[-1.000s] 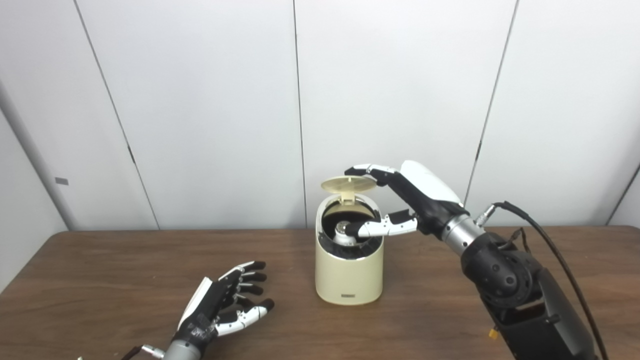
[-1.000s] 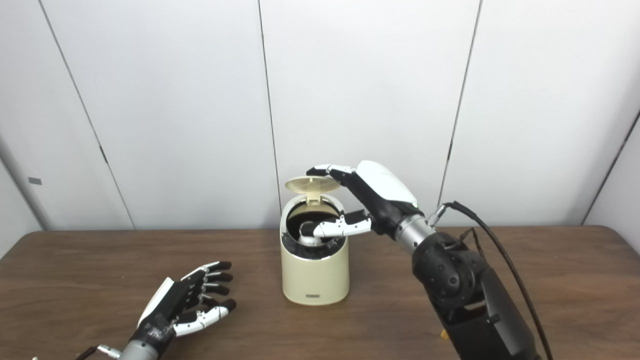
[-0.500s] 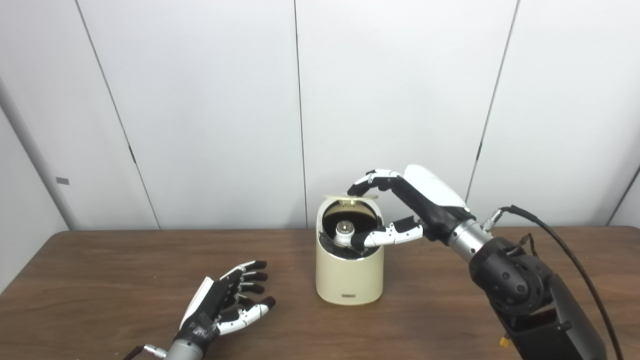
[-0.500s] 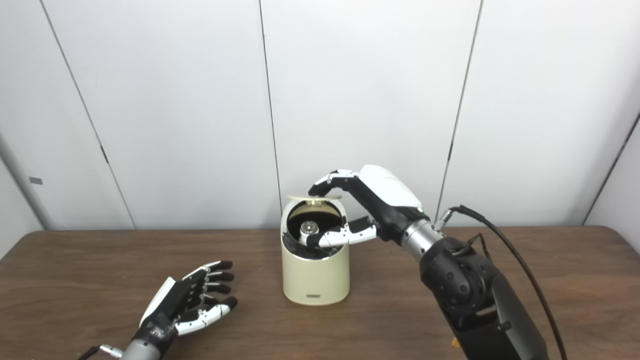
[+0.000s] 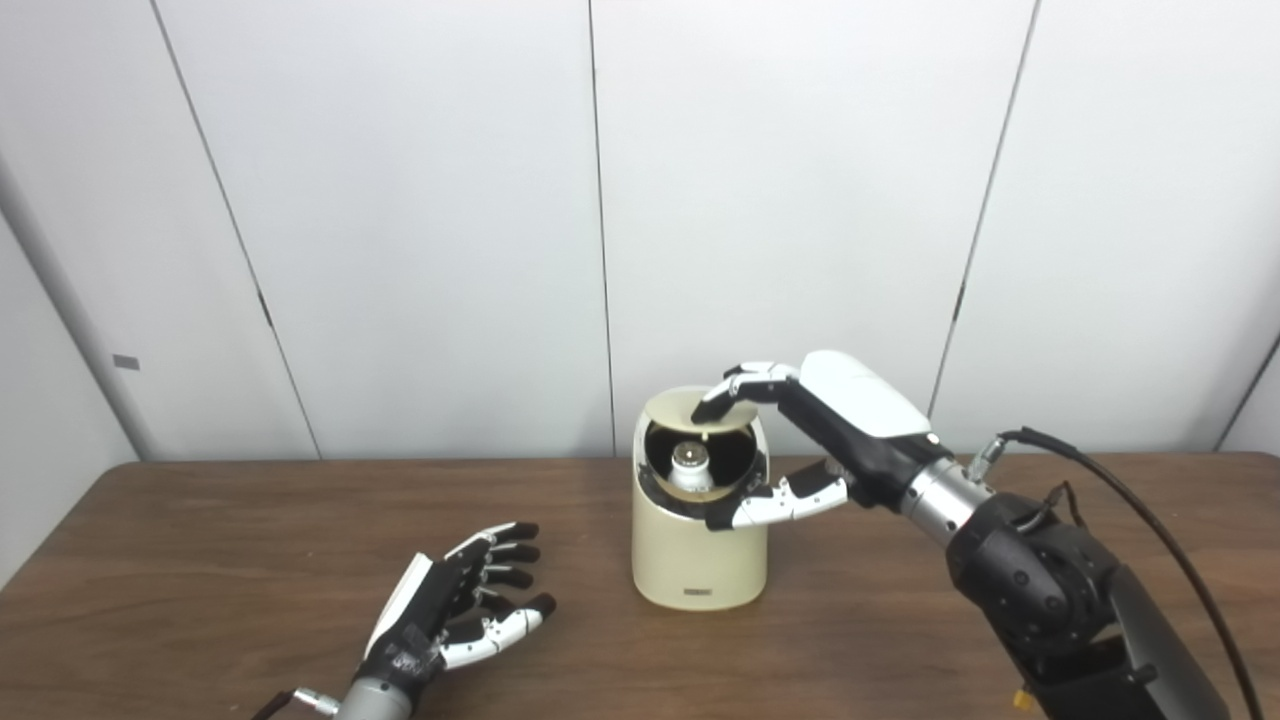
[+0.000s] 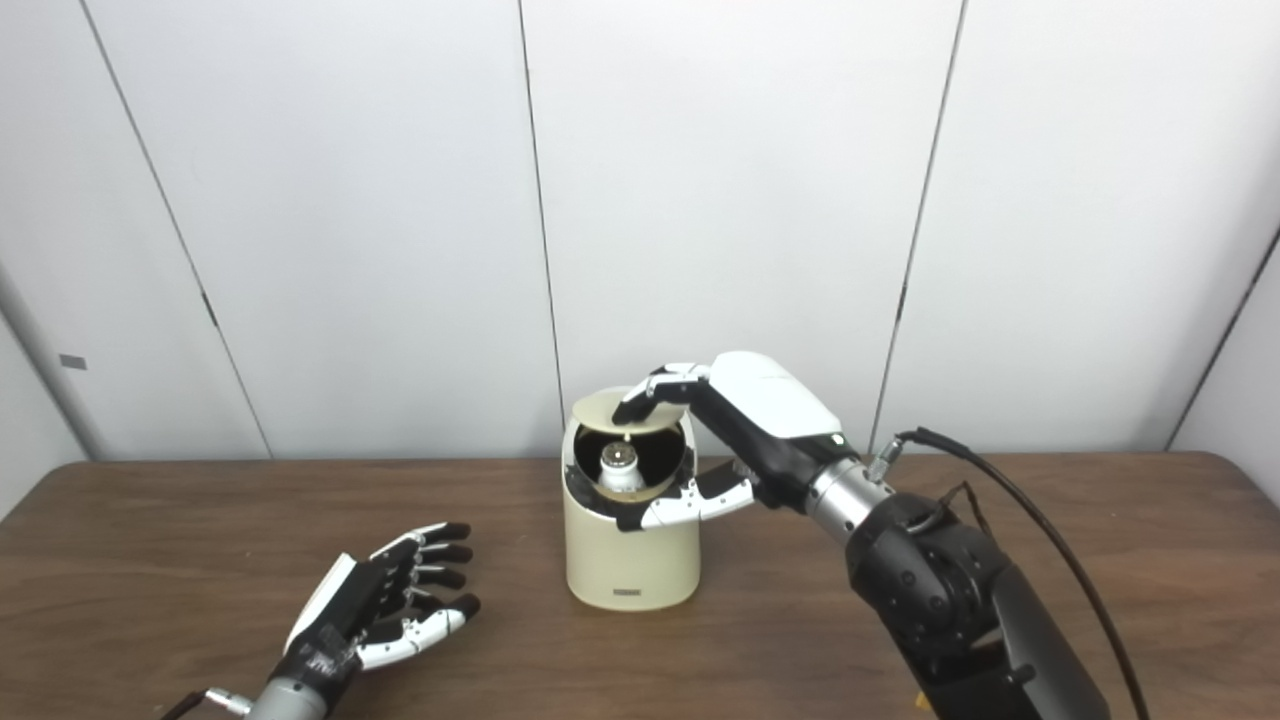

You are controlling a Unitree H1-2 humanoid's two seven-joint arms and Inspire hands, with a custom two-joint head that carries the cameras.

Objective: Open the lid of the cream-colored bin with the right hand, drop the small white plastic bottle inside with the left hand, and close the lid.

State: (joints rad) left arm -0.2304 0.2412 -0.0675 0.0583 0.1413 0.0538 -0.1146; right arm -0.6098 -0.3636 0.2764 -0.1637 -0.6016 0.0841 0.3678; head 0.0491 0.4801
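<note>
The cream-colored bin (image 5: 697, 555) stands mid-table. Its round lid (image 5: 688, 407) is tipped partway down over the opening. Inside, the small white bottle (image 5: 690, 467) stands upright with its cap showing. My right hand (image 5: 800, 435) reaches over the bin, its fingertips (image 5: 722, 391) pressing on top of the lid and its thumb in front of the bin's rim; it grips nothing. On the table to the bin's left my left hand (image 5: 455, 608) rests on its side, open and empty.
The brown wooden table (image 5: 200, 560) runs across the whole view. White wall panels stand close behind the bin. A black cable (image 5: 1130, 500) trails from my right forearm.
My right hand has pushed the lid down from raised open to partly lowered, and its thumb has dropped from the opening to the bin's front rim. My left hand has stayed put.
</note>
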